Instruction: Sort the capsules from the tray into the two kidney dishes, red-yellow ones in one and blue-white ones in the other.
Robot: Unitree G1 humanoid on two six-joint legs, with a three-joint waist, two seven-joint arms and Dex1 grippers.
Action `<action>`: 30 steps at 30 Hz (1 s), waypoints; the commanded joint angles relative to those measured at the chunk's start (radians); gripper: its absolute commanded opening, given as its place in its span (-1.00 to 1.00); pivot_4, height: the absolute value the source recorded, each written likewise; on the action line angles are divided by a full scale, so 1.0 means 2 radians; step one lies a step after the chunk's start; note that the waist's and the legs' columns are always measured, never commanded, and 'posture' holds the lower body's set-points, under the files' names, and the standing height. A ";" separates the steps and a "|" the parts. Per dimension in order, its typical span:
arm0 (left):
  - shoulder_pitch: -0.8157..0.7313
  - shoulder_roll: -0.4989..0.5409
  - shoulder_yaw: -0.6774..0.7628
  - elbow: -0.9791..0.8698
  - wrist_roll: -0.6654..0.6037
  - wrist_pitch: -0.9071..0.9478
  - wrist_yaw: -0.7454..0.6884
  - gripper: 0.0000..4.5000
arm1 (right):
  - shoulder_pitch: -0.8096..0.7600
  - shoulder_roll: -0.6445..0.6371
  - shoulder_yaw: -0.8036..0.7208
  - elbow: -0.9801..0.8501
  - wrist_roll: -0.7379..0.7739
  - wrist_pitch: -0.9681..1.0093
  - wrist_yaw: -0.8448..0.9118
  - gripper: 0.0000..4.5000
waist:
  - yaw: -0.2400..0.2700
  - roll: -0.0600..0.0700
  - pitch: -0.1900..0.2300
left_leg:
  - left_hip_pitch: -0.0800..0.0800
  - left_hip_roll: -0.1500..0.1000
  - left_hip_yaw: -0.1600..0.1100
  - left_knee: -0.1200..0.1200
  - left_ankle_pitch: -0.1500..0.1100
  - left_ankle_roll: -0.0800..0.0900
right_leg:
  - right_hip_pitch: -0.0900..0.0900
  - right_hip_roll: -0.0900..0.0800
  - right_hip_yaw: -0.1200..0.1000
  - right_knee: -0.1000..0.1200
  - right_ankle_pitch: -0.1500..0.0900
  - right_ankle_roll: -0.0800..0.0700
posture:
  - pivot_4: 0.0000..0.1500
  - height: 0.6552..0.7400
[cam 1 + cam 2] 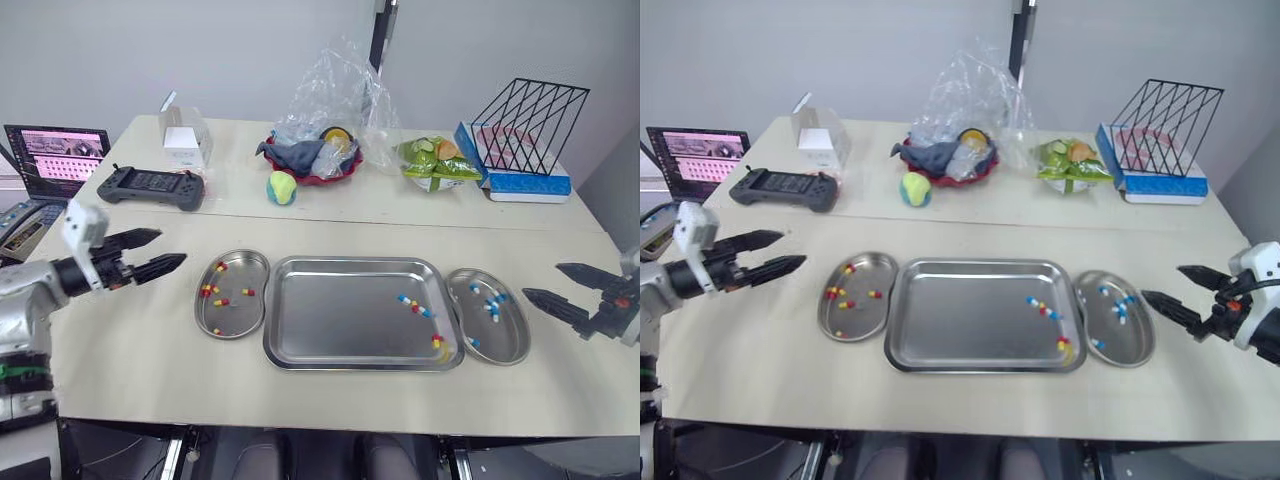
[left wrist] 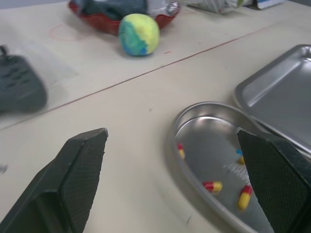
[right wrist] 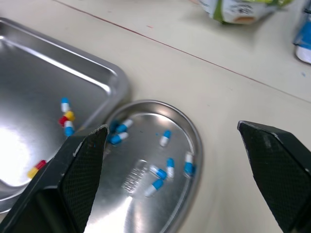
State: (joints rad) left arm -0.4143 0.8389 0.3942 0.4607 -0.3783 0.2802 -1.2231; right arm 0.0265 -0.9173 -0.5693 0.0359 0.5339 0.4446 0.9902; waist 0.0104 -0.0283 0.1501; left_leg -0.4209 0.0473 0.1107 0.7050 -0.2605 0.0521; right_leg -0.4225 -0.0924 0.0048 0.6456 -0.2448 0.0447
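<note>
A steel tray (image 1: 330, 310) lies mid-table. Near its right end are a few capsules: blue-white ones (image 1: 403, 298) and red-yellow ones (image 1: 437, 341). The left kidney dish (image 1: 238, 315) holds several red-yellow capsules (image 1: 221, 301). The right kidney dish (image 1: 505, 335) holds several blue-white capsules (image 3: 158, 171). My left gripper (image 1: 172, 247) hovers open and empty just left of the left dish, above the table. My right gripper (image 1: 541, 281) hangs open and empty just right of the right dish.
Along the back of the table are a game controller (image 1: 150, 186), a white box (image 1: 185, 140), a yellow-green ball (image 1: 282, 187), a red bowl (image 1: 310, 172) under a plastic bag, a green packet (image 1: 435, 163) and a wire rack (image 1: 530, 120). A laptop (image 1: 55, 155) stands far left.
</note>
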 commanded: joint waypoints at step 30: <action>0.110 0.011 0.069 -0.025 -0.049 -0.052 0.048 0.99 | -0.075 0.008 0.003 0.117 -0.018 -0.064 -0.028 1.00 | -0.007 0.000 0.000 | 0.003 0.001 0.002 -0.003 0.000 0.000 | 0.000 0.000 0.002 0.000 0.000 0.000 | 1.00 0.54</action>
State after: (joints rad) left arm -0.1940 0.8333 0.5267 0.4320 -0.4719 0.1940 -1.1242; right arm -0.1139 -0.8901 -0.5496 0.3022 0.4853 0.3172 0.9327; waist -0.0030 -0.0281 0.1499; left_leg -0.4151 0.0487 0.1150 0.6989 -0.2602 0.0511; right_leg -0.4222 -0.0934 0.0090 0.6458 -0.2446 0.0439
